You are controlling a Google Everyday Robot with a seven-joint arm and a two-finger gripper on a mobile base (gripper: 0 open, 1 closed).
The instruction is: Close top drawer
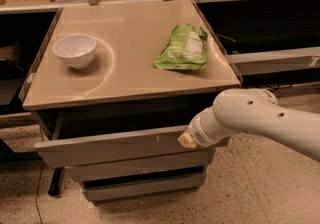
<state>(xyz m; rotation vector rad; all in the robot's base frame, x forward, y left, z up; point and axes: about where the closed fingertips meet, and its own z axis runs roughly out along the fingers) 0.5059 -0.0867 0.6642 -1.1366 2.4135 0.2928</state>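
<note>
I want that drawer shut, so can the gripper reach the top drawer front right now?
Probably yes: the gripper appears to sit against the top drawer front, right of centre, with nothing between them.

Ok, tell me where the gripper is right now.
In the camera view the gripper is right of centre, at the right end of the open top drawer, below the green bag on the tabletop.

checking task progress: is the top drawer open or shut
Open. The top drawer has its front forward of the tabletop edge, with a dark gap behind it. The gripper is at its right end.
</note>
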